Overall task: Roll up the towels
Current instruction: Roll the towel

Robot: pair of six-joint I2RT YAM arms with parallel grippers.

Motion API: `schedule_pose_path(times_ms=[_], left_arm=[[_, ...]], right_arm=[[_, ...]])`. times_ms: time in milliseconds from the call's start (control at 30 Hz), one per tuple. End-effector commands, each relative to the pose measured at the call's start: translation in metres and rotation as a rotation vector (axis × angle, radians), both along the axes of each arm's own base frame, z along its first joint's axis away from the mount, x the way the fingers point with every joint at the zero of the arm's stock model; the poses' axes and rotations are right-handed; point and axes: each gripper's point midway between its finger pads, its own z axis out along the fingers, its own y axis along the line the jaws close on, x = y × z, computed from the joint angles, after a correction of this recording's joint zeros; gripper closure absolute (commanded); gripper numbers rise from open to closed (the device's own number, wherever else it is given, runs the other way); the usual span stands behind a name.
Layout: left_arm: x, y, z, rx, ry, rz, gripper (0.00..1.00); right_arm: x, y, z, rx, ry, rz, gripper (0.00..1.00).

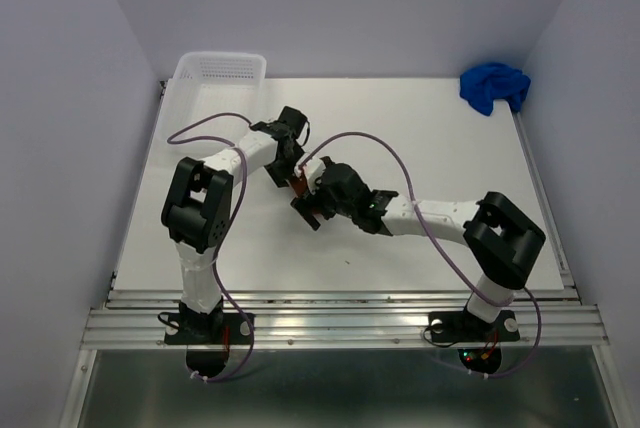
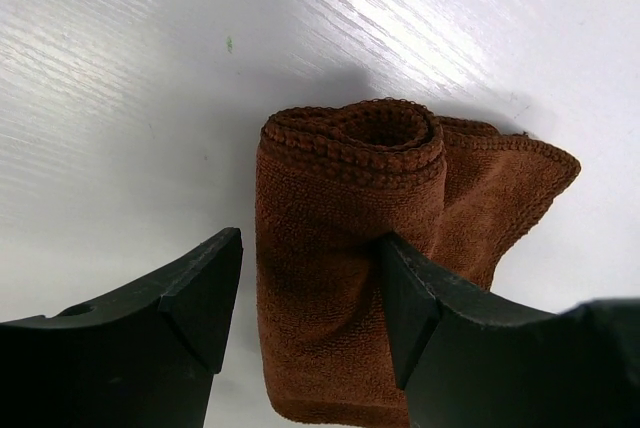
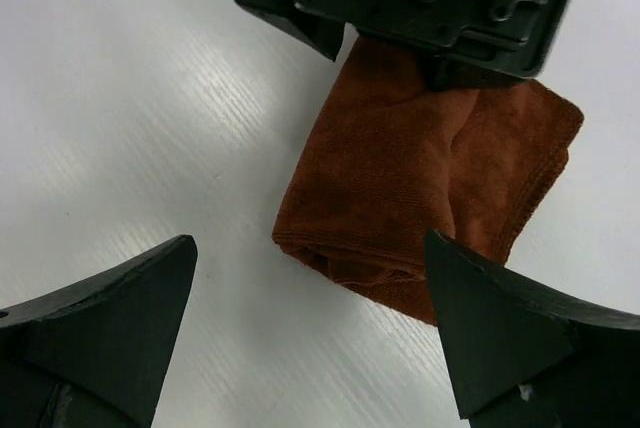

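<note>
Near the middle of the table lies one rust-brown towel, rolled, with the left gripper astride it from 11 o'clock, fingers part spread; whether they pinch it cannot be told. One crumpled blue towel sits at 1 o'clock and one white basket at 11 o'clock, both well apart. The right gripper hangs at the roll's 4 o'clock end, fingers spread wide, both arms bent inward.

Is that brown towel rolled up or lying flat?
Rolled up: the rust-brown towel shows a spiral at its end, though one flap sticks out beside it.
</note>
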Motion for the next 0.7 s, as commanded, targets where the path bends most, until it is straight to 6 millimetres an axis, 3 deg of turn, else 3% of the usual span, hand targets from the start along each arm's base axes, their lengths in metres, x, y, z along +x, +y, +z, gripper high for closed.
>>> schedule_pose_path(times_ms=[0,233,400,567,667], left_arm=[[0.002,0.002,0.007,0.02,0.008,0.013,0.34],[-0.002,-0.002,0.006,0.013,0.021,0.017,0.34],[-0.002,-0.005,0.006,0.009,0.025,0.019,0.34],[-0.004,-0.008,0.003,0.001,0.038,0.018,0.34],[-0.004,-0.01,0.006,-0.008,0.031,0.014,0.34]], right_arm=[[0.015,0.013,0.014,-0.042,-0.092,0.004,0.0],[0.022,0.024,-0.002,-0.108,-0.13,-0.015,0.0],[0.026,0.02,-0.024,-0.17,-0.116,-0.034,0.05],[0.017,0.018,-0.041,-0.224,-0.117,-0.044,0.15],[0.024,0.01,-0.047,-0.251,-0.125,-0.109,0.28]])
